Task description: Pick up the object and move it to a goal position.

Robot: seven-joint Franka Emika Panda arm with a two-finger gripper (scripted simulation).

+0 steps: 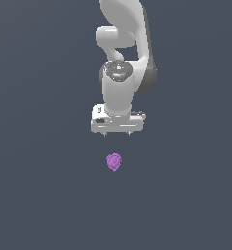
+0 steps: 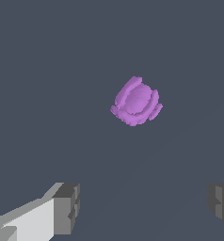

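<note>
Hand [image 1: 117, 133] (fingers apart) above purple object [image 1: 114, 161], no contact.

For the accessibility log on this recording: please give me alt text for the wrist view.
A small purple, ridged, roundish object lies on a plain dark grey surface, apart from the robot's tool. Two grey fingertips of the open tool frame the near edge of the picture, with a wide gap between them and nothing held.

We find no text, label, brand, number or sign that we can read in either view; the white arm [image 1: 120, 93], the purple object [image 1: 114, 161] and the plain dark ground [image 1: 40, 195] all show bare surfaces without any lettering
</note>
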